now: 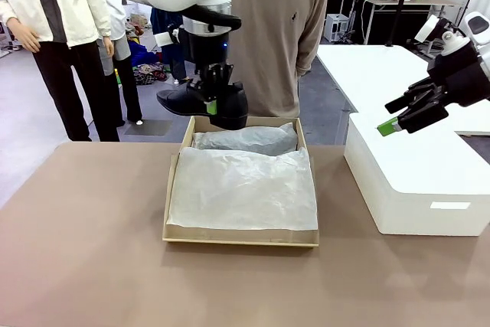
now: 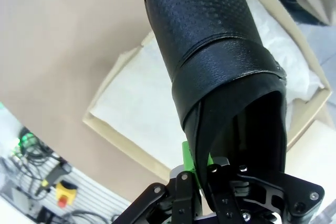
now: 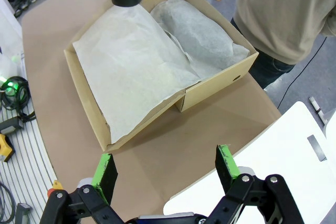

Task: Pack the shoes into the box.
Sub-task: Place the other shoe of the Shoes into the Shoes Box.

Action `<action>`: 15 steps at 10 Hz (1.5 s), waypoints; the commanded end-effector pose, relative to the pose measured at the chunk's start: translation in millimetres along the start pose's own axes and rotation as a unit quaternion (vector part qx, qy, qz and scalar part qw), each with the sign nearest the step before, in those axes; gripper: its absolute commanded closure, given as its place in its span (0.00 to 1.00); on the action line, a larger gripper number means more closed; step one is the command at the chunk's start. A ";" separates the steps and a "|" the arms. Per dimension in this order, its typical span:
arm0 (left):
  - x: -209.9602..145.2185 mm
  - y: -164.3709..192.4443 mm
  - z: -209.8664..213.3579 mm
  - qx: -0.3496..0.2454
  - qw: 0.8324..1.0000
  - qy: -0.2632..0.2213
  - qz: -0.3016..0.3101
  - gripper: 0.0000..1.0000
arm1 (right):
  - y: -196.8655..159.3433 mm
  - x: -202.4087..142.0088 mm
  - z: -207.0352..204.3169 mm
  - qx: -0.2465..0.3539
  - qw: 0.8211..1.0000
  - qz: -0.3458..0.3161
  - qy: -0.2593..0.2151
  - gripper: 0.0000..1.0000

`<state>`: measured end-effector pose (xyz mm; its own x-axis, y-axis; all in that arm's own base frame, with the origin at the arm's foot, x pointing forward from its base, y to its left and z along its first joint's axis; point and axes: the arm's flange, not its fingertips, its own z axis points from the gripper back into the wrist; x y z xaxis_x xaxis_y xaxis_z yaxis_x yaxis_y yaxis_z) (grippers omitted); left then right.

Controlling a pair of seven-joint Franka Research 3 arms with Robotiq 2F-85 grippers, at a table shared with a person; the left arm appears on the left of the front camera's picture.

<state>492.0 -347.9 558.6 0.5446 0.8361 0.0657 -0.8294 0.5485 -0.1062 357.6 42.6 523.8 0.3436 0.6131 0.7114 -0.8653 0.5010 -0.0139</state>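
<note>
A black dress shoe (image 1: 191,101), gripped by the left fingers (image 1: 212,106), is held over the shoebox (image 1: 237,237), not yet packed; right fingers (image 3: 106,176) wide, empty.

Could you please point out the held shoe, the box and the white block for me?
shoe (image 1: 178,100): front view, on its glossy upper near the toe.
box (image 1: 241,236): front view, on its near cardboard wall.
white block (image 1: 406,170): front view, on its top face.

I read the black leather shoe (image 2: 210,40) as pebble-grained, the tan cardboard box (image 1: 174,185) matt, its white tissue paper (image 1: 241,189) crinkled.
</note>
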 end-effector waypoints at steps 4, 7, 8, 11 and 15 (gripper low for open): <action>-46.8 -54.3 -18.7 -0.006 0.992 -0.041 0.119 1.00 | -3.5 -0.6 -1.3 0.007 1.000 0.010 -0.017 0.00; -67.9 -75.5 -31.4 0.005 0.993 -0.021 0.116 1.00 | -3.5 -0.6 -1.3 0.007 1.000 0.010 -0.017 0.00; -69.3 -74.9 -32.3 0.011 0.994 -0.020 0.110 1.00 | -3.5 -0.6 -1.3 0.007 1.000 0.010 -0.017 0.00; -63.8 -67.0 -43.0 -0.008 0.997 -0.013 0.082 1.00 | -3.5 -0.6 -1.3 0.007 1.000 0.010 -0.017 0.00; -66.7 -73.2 -48.5 -0.006 0.997 -0.010 0.076 1.00 | -3.5 -0.6 -1.3 0.007 1.000 0.010 -0.017 0.00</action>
<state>522.6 -444.4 512.8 0.4108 0.9092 0.0678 -0.9001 0.4162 -0.1285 357.6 42.6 523.8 0.3433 0.6132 0.7114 -0.8654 0.5009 -0.0142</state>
